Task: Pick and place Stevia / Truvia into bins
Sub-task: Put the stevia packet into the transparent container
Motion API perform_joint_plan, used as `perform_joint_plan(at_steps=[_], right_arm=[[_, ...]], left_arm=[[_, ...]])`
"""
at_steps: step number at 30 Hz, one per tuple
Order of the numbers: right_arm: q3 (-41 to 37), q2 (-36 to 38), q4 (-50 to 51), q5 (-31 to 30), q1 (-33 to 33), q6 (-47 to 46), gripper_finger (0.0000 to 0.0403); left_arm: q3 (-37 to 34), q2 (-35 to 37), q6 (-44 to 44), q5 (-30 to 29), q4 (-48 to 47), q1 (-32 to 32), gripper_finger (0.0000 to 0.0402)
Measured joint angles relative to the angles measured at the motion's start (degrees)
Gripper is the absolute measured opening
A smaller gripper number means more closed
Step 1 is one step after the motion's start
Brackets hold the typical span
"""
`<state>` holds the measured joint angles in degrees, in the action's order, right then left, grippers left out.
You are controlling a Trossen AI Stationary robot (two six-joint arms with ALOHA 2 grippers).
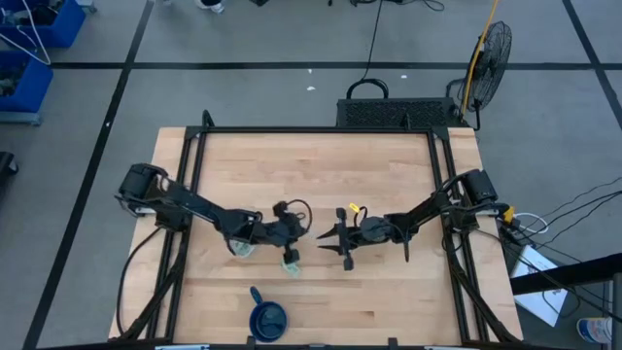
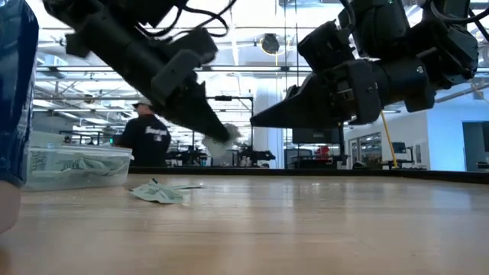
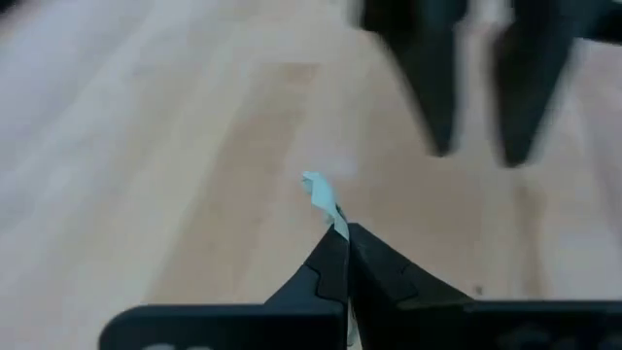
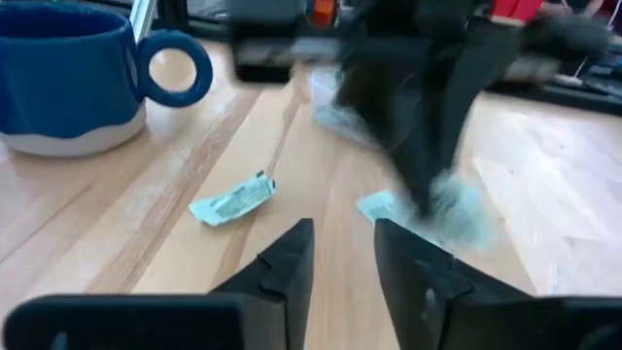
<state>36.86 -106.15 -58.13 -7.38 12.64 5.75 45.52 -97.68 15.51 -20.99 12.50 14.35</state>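
Note:
My left gripper (image 3: 340,238) is shut on one pale green sachet (image 3: 321,194) and hovers above the table's middle (image 1: 290,248), next to my right gripper. My right gripper (image 4: 342,243) is open, low over the table, empty (image 1: 328,238); its fingers point toward the left gripper. Two more sachets lie flat on the wood (image 4: 233,199) (image 4: 381,206); the low view shows one (image 2: 160,191). The clear tub (image 2: 76,164) stands on the table near the left arm, with several sachets inside (image 1: 241,249). My left gripper pinches the sachet between its two fingers, at one end of the sachet (image 3: 337,226). The rest of the sachet sticks out past the fingertips. It is lifted clear of the table (image 2: 221,137).
A dark blue cup with a handle (image 4: 68,78) stands near the table's near edge (image 1: 267,316). A person (image 2: 149,137) stands in the room beyond the far edge. Bare wood lies toward the far side and the right of the table (image 1: 389,175).

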Motion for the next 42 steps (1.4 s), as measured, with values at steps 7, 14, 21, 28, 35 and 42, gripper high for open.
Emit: perform_joint_plan(at_steps=[7,14,21,28,35,42], right_arm=[[0.02,0.0,2.07,0.0,0.0,-0.17,0.012],[0.04,0.0,4.85,-0.04,0.0,-0.6,0.0115],[0.02,0.0,4.94,-0.04,0.0,-0.6,0.0115],[0.02,0.0,4.76,-0.04,0.0,-0.59,0.0114],[0.02,0.0,4.3,-0.05,0.0,-0.55,0.0114],[0.02,0.0,4.04,-0.04,-0.02,-0.43,0.0114]], left_arm=[[0.0,14.48,22.44,-11.96,-27.58,3.37,0.0005],[0.04,22.24,44.71,-13.73,-49.36,8.47,0.0005],[-0.02,20.16,52.06,-10.12,-56.52,9.27,0.0011],[0.0,17.95,52.13,-6.6,-56.03,8.87,0.0043],[0.0,17.06,52.07,-6.27,-55.67,7.82,0.0065],[0.0,17.1,54.55,1.96,-56.58,6.46,0.0067]])
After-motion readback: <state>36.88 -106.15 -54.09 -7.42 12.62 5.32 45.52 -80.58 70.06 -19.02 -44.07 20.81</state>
